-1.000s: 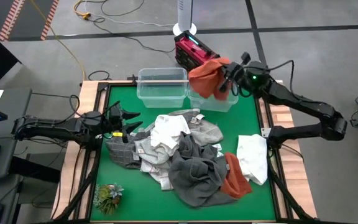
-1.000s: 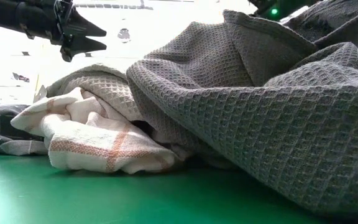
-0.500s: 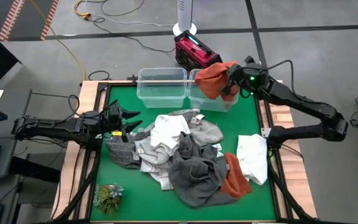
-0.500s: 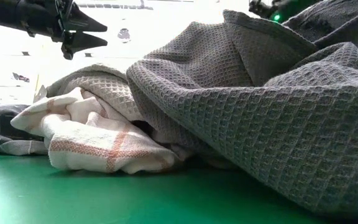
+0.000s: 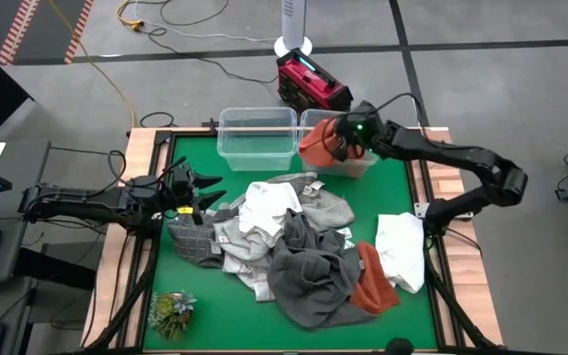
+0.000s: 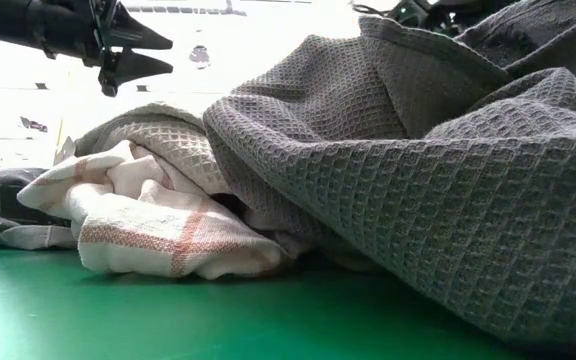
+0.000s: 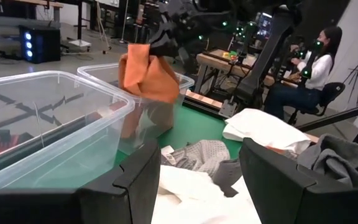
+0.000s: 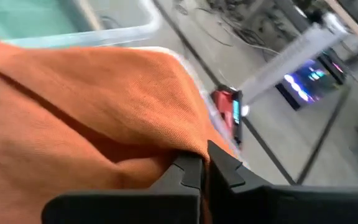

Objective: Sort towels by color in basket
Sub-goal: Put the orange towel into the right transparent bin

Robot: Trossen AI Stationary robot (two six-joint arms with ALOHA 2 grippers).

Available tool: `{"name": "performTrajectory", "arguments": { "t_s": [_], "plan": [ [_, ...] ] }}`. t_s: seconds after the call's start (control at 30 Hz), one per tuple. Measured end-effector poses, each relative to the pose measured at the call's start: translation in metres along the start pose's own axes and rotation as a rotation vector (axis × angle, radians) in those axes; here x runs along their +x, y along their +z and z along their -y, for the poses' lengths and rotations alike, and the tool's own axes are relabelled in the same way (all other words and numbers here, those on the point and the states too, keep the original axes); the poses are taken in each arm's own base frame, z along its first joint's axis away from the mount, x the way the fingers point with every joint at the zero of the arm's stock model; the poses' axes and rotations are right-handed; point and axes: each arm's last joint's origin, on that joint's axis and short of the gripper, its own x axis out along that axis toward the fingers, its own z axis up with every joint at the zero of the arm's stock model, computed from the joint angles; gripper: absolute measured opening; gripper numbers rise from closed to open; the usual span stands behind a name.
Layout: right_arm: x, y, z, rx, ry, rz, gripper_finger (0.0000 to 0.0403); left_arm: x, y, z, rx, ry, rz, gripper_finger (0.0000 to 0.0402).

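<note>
A rust orange towel hangs from my shut right gripper over the right clear bin at the table's far edge. In the left wrist view the orange towel dips inside that bin's walls. Mixed towels, white, checked and dark grey, lie heaped mid-table. A second orange towel and a white towel lie at the right. My left gripper is open and hovers level just above the pile's left edge, touching nothing. My right gripper pinches the orange towel at a bunched fold near its top, between the two shut fingers. The fingers come from the table's right side, slanting down. The towel hangs slack below them, and its lower part is inside the right bin.
An empty clear bin stands left of the right one. A small green plant sits at the near left corner. A red device lies on the floor beyond the bins. A seated person shows in the room behind.
My right gripper has moved down, staying shut. It has lowered the orange towel over the right bin. The towel now hangs lower, into the bin.
</note>
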Motion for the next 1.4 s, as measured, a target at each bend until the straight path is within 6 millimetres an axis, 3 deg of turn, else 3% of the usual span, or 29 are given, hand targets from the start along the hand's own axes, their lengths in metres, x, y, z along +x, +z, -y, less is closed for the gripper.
{"name": "performTrajectory", "arguments": {
  "t_s": [0.2,0.33,0.53,0.73,0.9,1.1,1.23,1.4],
  "plan": [
    [-0.003,0.005,0.020,0.186,-0.072,-0.073,0.0025,0.000,-0.001,0.000,-0.040,0.001,-0.006,0.0208],
    [-0.006,-0.004,0.024,0.357,-0.048,-0.194,0.0025,0.000,-0.001,0.000,-0.059,0.001,-0.006,0.0208],
    [-0.004,-0.017,0.030,0.436,-0.012,-0.307,0.0025,0.000,-0.001,0.000,-0.062,0.001,-0.005,0.0208],
    [-0.002,-0.011,0.028,0.490,0.241,-0.231,0.0025,0.000,0.000,0.000,-0.056,0.001,-0.004,0.0208],
    [0.016,-0.007,0.015,0.480,0.446,-0.186,0.0025,0.000,0.000,0.000,-0.055,0.001,-0.005,0.0208],
    [0.057,-0.024,0.004,0.460,0.462,-0.287,0.0035,0.000,0.000,0.000,-0.045,0.000,-0.005,0.0208],
    [0.070,-0.030,0.004,0.464,0.451,-0.299,0.0068,0.000,-0.001,0.000,-0.042,-0.002,-0.015,0.0208],
    [0.068,-0.026,0.011,0.476,0.439,-0.285,0.0127,0.000,-0.004,-0.001,-0.033,0.004,-0.040,0.0208]
  ]
}}
